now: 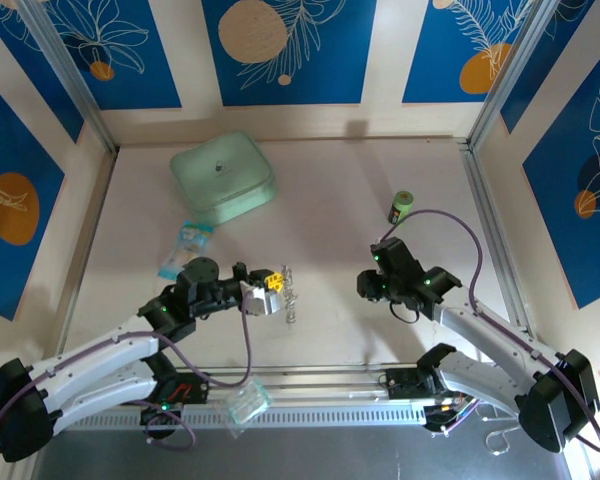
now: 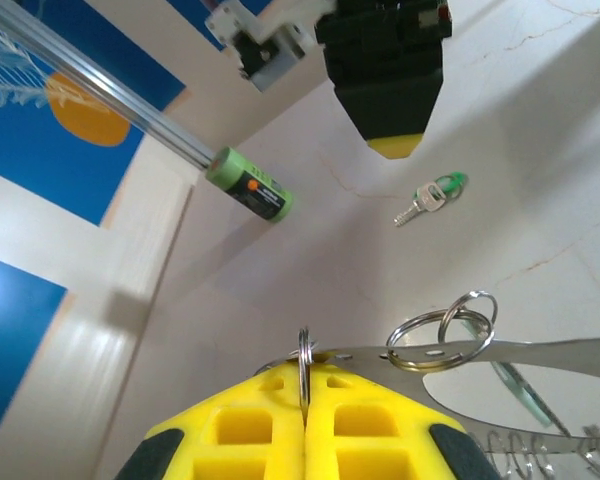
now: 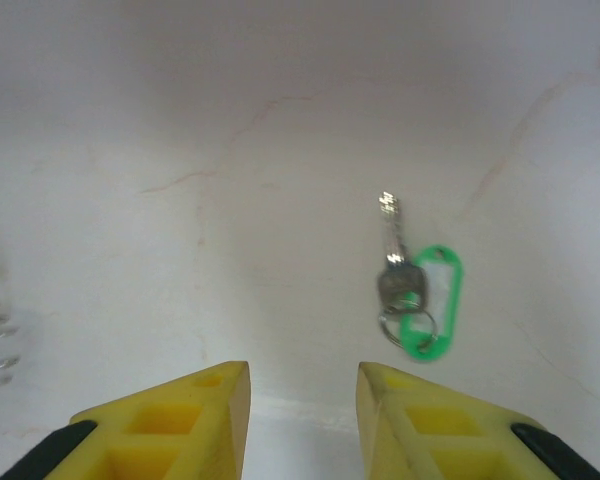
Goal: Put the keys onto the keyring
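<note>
One key (image 3: pixel 398 283) lies loose on the pale table (image 1: pixel 330 200). It's small and silver, w/ a little split ring at the head and an oblong green tag (image 3: pixel 427 346) hooked on that ring; the tag's centre looks whitish. It sits flat, blade pointing away from the right gripper (image 3: pixel 303 388), just ahead of it and a bit off to the right-hand finger's side. That gripper's yellow fingers stand apart w/ bare table in the gap, so it's open and carrying nothing.

The left gripper (image 2: pixel 305 400) is clamped tight, yellow pads pressed together on a thin wire ring (image 2: pixel 303 360) standing edge-on between them. That ring is part of the keyring (image 1: pixel 292 297), which from the top cam reads as a sparkly silver chain right beside the left fingers, approx. mid-table. In the left wrist cam a flat silvery strip (image 2: pixel 540 352) runs out to the right from the pinch, w/ a double-wound ring (image 2: pixel 396 352) looped through it and beaded links below. Can't tell if that strip is a 2nd key.
</note>
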Controlling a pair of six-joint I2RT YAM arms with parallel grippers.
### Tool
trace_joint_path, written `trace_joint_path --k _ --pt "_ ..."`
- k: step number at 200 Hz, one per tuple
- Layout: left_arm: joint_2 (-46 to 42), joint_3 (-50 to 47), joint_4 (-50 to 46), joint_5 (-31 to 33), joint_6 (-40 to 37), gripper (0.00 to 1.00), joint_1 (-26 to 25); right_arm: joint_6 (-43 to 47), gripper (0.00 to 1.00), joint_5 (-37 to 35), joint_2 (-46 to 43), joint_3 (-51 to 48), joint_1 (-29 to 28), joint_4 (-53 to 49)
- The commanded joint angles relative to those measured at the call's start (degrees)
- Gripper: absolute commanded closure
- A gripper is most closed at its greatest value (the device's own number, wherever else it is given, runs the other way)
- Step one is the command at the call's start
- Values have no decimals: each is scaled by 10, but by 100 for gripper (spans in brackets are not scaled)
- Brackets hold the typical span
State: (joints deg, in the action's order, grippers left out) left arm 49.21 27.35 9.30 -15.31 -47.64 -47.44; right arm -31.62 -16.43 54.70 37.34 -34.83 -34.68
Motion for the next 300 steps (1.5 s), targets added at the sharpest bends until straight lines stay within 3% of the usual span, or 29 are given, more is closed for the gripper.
trace_joint_path --k 1,51,79,114,192,266,300 --pt "12 63 -75 7 51 100 -5 111 66 52 -24 29 -26 45" --pt "73 177 -271 -53 81 100 -3 404 67 141 -50 29 -126 183" --pt "91 198 -306 -89 86 100 -4 515 67 213 -60 -2 -148 275" --pt "93 189 -294 -116 86 100 -4 537 67 268 -27 11 -156 302" --pt "104 191 -297 -132 94 100 -3 543 68 288 15 11 -175 345" --pt "106 194 -294 -137 98 100 -4 558 75 282 41 16 -181 345" --pt "107 194 -293 -137 101 100 -4 560 83 279 49 18 -183 345"
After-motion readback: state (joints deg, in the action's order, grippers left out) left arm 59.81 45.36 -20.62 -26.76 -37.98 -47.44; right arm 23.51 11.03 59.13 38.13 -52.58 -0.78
